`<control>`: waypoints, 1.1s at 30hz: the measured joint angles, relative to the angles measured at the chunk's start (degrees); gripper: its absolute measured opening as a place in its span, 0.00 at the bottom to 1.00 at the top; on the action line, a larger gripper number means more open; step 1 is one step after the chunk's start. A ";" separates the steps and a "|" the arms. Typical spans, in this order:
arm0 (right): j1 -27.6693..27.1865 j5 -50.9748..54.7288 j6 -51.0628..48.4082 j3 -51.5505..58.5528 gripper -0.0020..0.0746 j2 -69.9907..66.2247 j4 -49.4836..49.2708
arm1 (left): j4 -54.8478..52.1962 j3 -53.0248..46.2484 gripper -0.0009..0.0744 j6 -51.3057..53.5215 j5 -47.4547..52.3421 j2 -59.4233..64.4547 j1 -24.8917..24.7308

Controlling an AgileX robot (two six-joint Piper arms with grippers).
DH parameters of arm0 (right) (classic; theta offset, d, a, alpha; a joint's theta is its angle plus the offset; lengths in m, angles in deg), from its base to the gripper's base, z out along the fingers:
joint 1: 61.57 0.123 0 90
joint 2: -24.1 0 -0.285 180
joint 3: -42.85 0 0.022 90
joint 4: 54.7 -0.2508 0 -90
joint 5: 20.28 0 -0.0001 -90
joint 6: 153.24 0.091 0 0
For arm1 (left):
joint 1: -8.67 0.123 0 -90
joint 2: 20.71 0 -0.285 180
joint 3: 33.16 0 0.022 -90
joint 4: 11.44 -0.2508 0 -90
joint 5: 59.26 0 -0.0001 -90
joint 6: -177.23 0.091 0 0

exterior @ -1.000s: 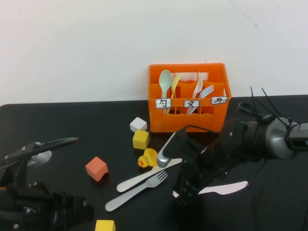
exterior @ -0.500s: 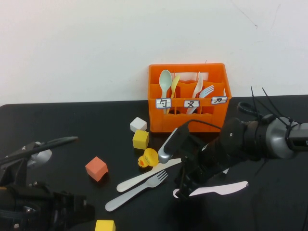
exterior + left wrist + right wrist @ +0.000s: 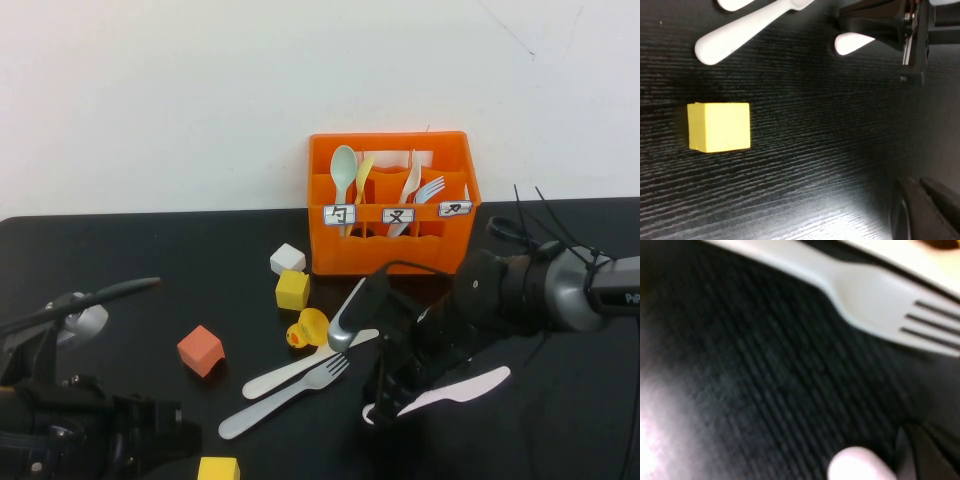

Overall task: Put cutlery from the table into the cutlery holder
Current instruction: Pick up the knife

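The cutlery holder (image 3: 390, 205) is an orange crate at the back of the black table (image 3: 150, 250), with several utensils standing in it. A cream-white knife (image 3: 300, 366) and a pale grey fork (image 3: 285, 394) lie side by side in front of it. My right gripper (image 3: 385, 398) is shut on the handle end of the pale pink knife (image 3: 460, 388), whose blade points right and tilts slightly up. The right wrist view shows that knife's end (image 3: 857, 467) and the fork (image 3: 890, 310). My left gripper (image 3: 187, 438) hovers shut at the near left, holding nothing.
A white block (image 3: 287, 259), a yellow cube (image 3: 292, 289) and a rubber duck (image 3: 305, 330) sit left of the crate. An orange cube (image 3: 200, 350) lies further left. Another yellow cube (image 3: 218, 468) (image 3: 719, 126) sits at the front edge by the left arm.
The right gripper shifted slightly with the pink knife, and the blade tip swung a little toward the back. The left arm barely moved.
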 joint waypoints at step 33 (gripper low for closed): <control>0.21 24.13 24.59 0.38 0.02 27.68 28.94 | -29.21 9.86 0.01 -17.07 -10.83 6.00 -17.45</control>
